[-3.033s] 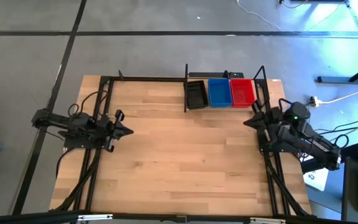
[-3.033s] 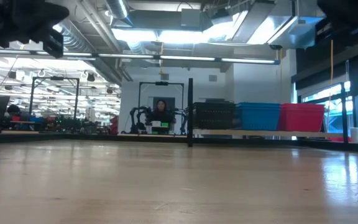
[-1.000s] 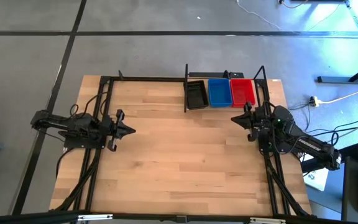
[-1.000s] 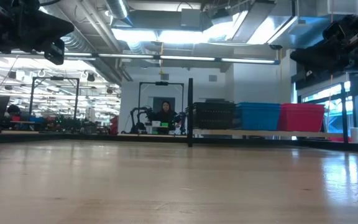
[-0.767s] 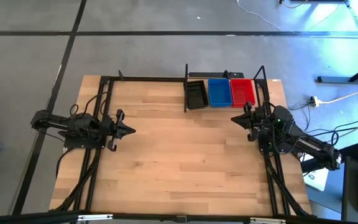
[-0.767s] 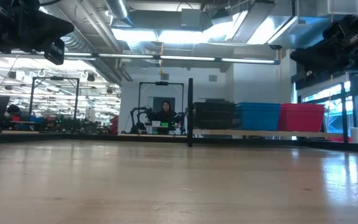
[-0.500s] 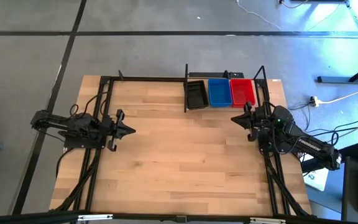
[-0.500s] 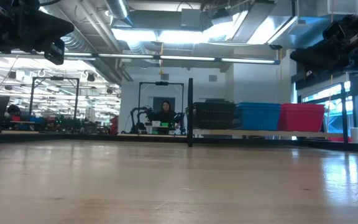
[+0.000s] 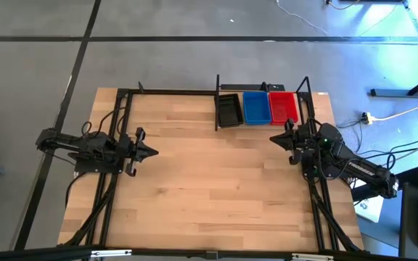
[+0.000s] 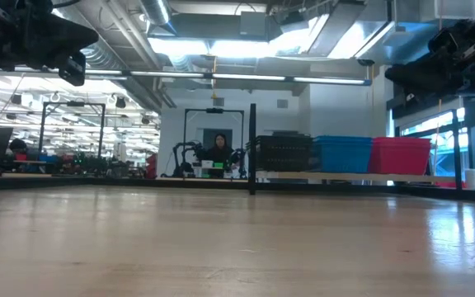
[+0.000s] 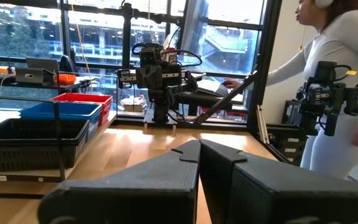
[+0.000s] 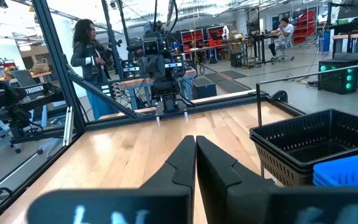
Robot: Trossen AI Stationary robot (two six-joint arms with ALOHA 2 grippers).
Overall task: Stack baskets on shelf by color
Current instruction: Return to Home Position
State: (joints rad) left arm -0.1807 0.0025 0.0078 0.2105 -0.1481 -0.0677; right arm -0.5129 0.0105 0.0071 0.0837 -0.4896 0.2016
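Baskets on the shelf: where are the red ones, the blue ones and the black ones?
red baskets [image 9: 282, 106], high view, floor of the top basket.
blue baskets [image 9: 255, 107], high view, floor of the top basket.
black baskets [image 9: 229, 110], high view, floor of the top basket.

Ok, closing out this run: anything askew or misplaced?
Nothing stands out. The black stack, blue stack and red stack sit square, side by side on the shelf. Left gripper and right gripper are shut, clear of them.
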